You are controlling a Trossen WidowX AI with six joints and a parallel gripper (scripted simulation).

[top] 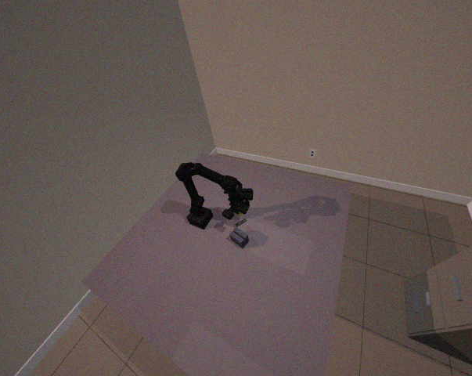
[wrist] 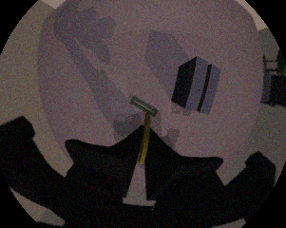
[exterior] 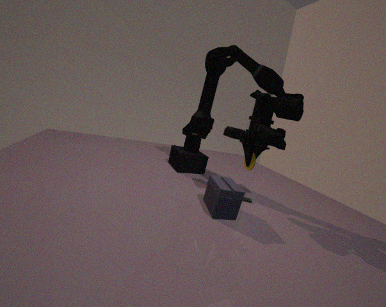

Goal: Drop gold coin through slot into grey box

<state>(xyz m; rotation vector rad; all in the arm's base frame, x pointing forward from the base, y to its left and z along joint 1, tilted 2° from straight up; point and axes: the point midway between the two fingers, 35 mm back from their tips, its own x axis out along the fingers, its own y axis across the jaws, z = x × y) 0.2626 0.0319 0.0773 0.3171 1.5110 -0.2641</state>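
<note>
The arm [exterior: 216, 82] hangs bent over the pink mat, jaws clamped tight on the gold coin [exterior: 249, 163], which pokes out edge-on below the fingertips, up in the air. The grey box [exterior: 223, 197] sits on the mat below, off to one side, its slot [wrist: 206, 87] showing dark across the lid. The green holder [top: 239, 222] lies just beside the box.
</note>
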